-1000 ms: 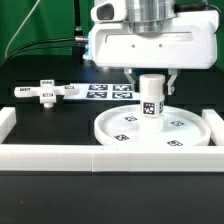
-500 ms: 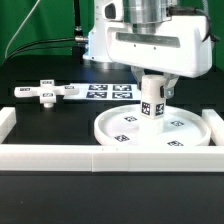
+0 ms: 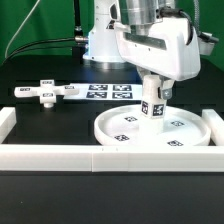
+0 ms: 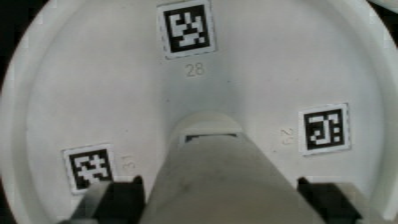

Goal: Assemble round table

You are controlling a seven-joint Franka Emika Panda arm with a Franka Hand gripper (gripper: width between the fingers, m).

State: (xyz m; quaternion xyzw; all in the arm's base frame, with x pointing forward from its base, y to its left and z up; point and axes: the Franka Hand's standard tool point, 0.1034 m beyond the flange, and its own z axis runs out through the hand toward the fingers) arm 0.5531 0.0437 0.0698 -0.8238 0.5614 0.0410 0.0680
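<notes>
Since a second ago the gripper (image 3: pixel 152 90) has twisted and leaned toward the exterior view's right, with the post (image 3: pixel 152 104) in the same spot. In the exterior view its fingers clamp the post's upper part. The post stands upright on the disc (image 3: pixel 192 127) directly below the gripper. The foot piece (image 3: pixel 44 92) lies well away, toward the exterior view's left of the gripper.

In the wrist view, both fingers (image 4: pixel 119 200) press the post's sides, with the disc's tagged face beyond.
</notes>
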